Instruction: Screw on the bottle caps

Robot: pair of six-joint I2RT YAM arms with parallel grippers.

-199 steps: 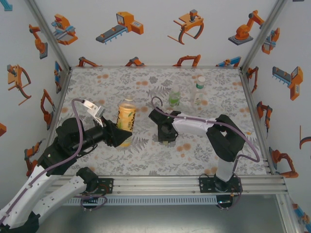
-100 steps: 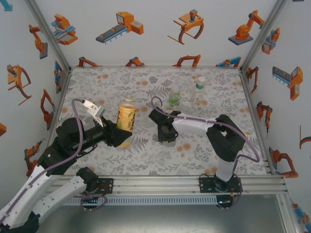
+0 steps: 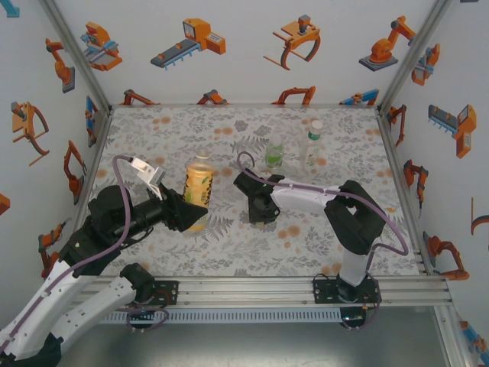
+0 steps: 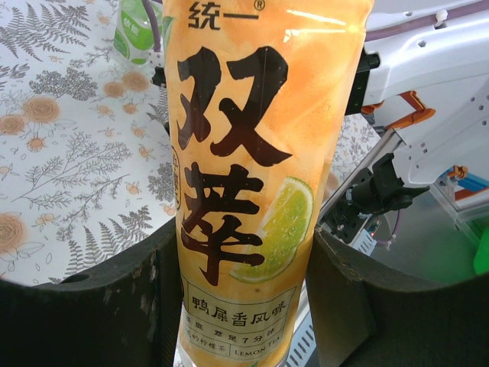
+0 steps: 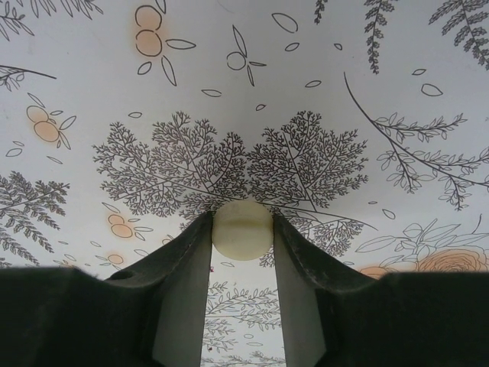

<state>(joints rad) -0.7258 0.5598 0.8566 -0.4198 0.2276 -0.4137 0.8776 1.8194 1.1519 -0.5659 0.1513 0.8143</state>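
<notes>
The counter (image 3: 191,130), covered in a grey fern-and-flower print, carries everything. The biggest of the task's things is the tall amber plastic bottle with the yellow label (image 3: 199,183), held up in the air left of the middle. My left tool (image 3: 189,212) is pressed onto its lower body from both sides. Empty of drink, it should feel light for its size. Its walls are thin and would give under a hard squeeze, and the glossy label may slip. I judge a low hold on the body right for bracing it against a twist at the neck.

Near the back edge stand the slim clear plastic bottle (image 3: 313,141) and, just left of it, the short green plastic bottle (image 3: 273,157), both well apart from my tools.

Smallest is the pale yellowish round plastic screw cap (image 5: 242,229). My right tool (image 3: 258,210), low over the counter to the right of the amber bottle, pinches it by the rim between its fingertips. I expect the cap to be light, stiff and smooth, and easy to tilt. It wants holding squarely across its width so the threads meet level.
</notes>
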